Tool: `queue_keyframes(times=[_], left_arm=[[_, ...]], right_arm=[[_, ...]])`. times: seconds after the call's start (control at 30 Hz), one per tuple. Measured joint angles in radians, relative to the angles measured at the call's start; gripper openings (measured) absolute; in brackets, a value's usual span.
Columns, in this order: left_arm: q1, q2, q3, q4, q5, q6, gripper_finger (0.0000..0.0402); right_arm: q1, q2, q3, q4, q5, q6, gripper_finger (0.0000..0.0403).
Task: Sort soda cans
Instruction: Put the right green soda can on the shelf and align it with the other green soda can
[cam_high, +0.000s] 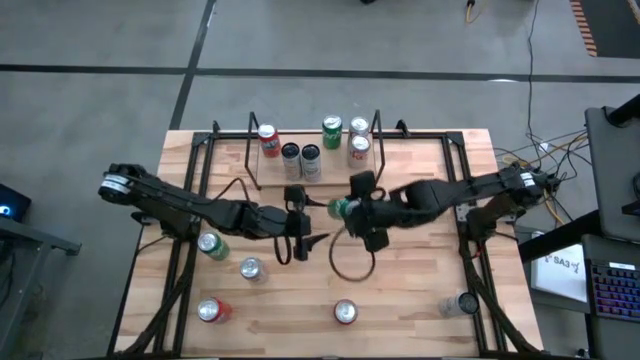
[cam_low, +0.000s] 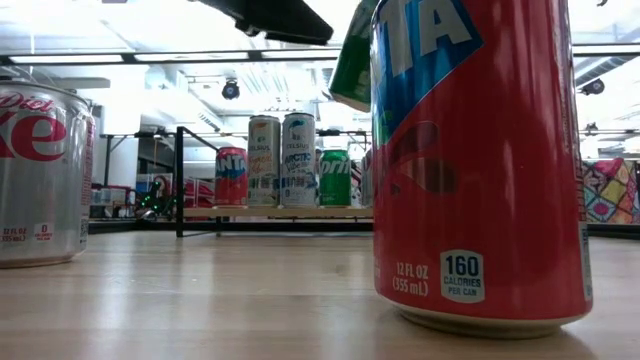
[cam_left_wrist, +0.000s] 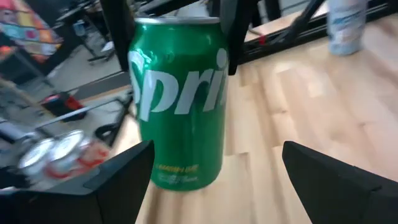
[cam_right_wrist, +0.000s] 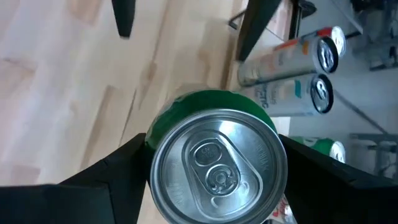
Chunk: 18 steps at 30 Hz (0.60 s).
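My right gripper is shut on a green soda can above the table's middle. The can also shows in the left wrist view and high up in the low view. My left gripper stands open just left of it, its fingers short of the can and touching nothing. Several more cans stand upright in a group at the table's far edge. A green can, a silver one, two red ones and another silver one are spread over the near half. My right gripper pinches the green can's upper body, just below the silver top's rim, between its two fingers, one on each side. The fingers come from above, slanting down. The can is lifted clear of the table and hangs below them, strongly tilted.
A black metal frame borders the group of cans at the far edge. A loop of black cable hangs from my right gripper. In the low view a red can and a silver can stand close to the near edge.
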Motion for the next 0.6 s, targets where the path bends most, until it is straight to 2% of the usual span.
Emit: queue_keyframes(times=[0.1, 0.27, 0.6], left_arm=[[0.003, -0.047, 0.000, -0.030, -0.036, 0.021, 0.0339], [0.012, -0.114, 0.000, -0.047, -0.048, 0.083, 0.0339], [0.072, -0.193, -0.009, -0.047, -0.048, 0.189, 0.0339]], right_arm=[[-0.073, 0.000, 0.015, 0.000, -0.054, -0.009, 0.0284], [-0.199, 0.000, 0.029, 0.001, -0.223, -0.025, 0.0284], [-0.320, 0.093, 0.032, -0.003, -0.282, -0.105, 0.0284]])
